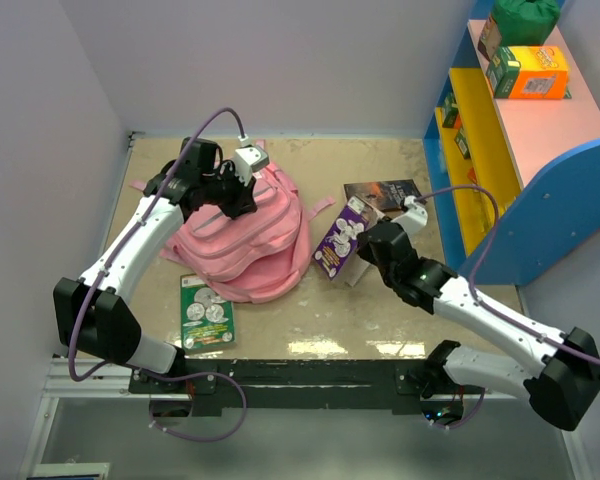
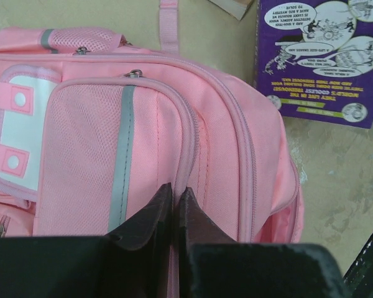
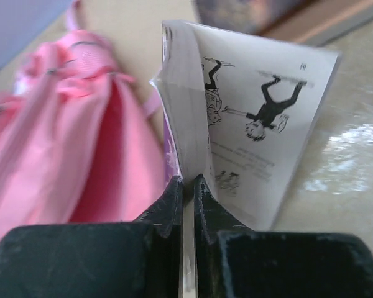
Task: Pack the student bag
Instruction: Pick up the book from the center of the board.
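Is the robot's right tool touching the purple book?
Touching. The right wrist view shows the right tool pinched shut on an edge of the purple book, with paper squeezed between its fingers.

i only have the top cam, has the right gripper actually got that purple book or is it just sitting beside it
Observer: The right wrist view shows the right gripper shut on the purple book, its jaws pinching a thin edge of the pages.
Operator: is the book closed or hanging open
Observer: It is open. Its white pages, printed with cartoon drawings, fan out to the right of the gripper.
Operator: and the left gripper on the bag
Observer: The left wrist view shows the left gripper shut, with its tips on the curved zip seam of a front pocket of the student bag. I cannot tell whether any fabric is pinched.
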You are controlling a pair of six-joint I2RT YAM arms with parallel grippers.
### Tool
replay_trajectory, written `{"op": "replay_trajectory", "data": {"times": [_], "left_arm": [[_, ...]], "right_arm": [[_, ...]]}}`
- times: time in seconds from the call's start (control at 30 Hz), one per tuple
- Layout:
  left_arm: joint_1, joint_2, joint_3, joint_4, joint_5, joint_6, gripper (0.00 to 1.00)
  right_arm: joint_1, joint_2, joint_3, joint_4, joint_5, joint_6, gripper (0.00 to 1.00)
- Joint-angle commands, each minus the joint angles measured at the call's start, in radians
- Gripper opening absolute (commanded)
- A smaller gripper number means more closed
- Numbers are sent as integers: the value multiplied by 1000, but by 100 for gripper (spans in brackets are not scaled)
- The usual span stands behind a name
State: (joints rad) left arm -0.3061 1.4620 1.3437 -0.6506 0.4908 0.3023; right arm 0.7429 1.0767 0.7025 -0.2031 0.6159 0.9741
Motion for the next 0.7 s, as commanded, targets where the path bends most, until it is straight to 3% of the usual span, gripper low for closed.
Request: {"op": "replay_trajectory", "data": {"times": [0.0, 0.17, 0.33, 0.67], "left_arm": [[-4, -32, 34, 98, 58, -8, 0], [-4, -31, 26, 112, 49, -15, 0], [-4, -45, 23, 121, 40, -23, 0], [-4, -74, 90, 111, 86, -78, 0]], "right_arm": [[29, -90, 150, 34, -145, -60, 0], [44, -97, 235, 19, -248, -38, 0], [46, -69, 216, 80, -376, 34, 0], [50, 90, -3, 330, -522, 186, 0]]}}
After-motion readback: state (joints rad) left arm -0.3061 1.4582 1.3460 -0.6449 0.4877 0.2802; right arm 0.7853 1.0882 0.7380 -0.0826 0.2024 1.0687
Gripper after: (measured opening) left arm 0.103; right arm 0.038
